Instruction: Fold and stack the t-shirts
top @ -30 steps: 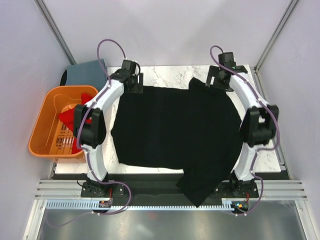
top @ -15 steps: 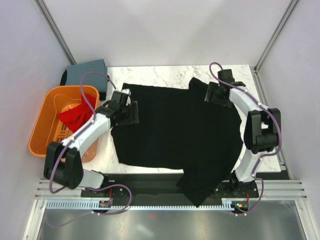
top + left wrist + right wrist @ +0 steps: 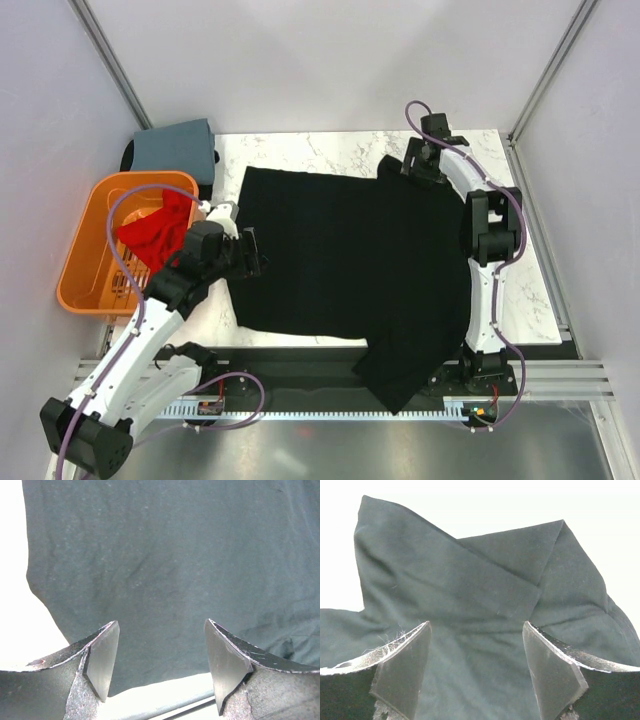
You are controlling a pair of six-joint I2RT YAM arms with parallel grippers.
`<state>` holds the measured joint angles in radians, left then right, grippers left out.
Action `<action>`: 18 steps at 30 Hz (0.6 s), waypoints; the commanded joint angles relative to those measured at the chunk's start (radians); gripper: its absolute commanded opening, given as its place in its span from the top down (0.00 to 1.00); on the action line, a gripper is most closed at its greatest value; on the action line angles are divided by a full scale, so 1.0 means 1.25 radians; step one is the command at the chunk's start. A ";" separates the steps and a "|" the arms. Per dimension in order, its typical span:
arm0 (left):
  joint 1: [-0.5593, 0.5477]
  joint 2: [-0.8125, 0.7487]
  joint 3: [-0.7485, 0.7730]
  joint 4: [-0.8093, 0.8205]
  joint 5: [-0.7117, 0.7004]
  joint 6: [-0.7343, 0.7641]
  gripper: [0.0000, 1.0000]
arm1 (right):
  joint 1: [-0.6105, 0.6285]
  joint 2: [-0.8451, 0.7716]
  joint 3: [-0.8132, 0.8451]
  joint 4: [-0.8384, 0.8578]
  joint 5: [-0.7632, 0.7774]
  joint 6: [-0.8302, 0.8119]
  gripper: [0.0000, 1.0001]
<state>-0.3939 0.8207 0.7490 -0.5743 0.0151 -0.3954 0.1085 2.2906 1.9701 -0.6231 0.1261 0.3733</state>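
Marble tabletop (image 3: 330, 150), one, mostly covered by one black t-shirt (image 3: 350, 250) spread flat, with a near corner hanging over the front edge and hard to trace there. Counted one orange basket (image 3: 72, 275) off the left side, holding one red t-shirt (image 3: 150, 232), only partly visible. Saw one grey folded garment (image 3: 175, 145) behind the basket, its lower part hidden. Found two tools: left tool (image 3: 160, 625) spread wide above the black shirt's left edge, pinching nothing; right tool (image 3: 475, 625) likewise spread above the far-right sleeve.
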 commanded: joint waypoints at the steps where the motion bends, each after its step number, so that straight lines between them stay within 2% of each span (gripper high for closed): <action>1: 0.001 -0.004 -0.008 0.021 -0.029 0.028 0.24 | 0.002 0.045 0.051 -0.043 0.049 -0.013 0.19; 13: 0.001 0.036 0.007 0.005 0.001 0.035 0.26 | 0.002 0.130 0.158 -0.044 0.104 -0.050 0.24; 16: 0.002 0.037 0.008 0.005 0.003 0.036 0.26 | 0.002 0.142 0.170 -0.043 0.103 -0.051 0.31; 18: 0.002 0.038 0.008 0.005 0.005 0.037 0.26 | 0.002 0.145 0.175 -0.044 0.099 -0.050 0.47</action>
<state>-0.3939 0.8707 0.7456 -0.5751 0.0059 -0.3836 0.1089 2.4519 2.1414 -0.6739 0.2317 0.3172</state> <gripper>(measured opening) 0.742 0.583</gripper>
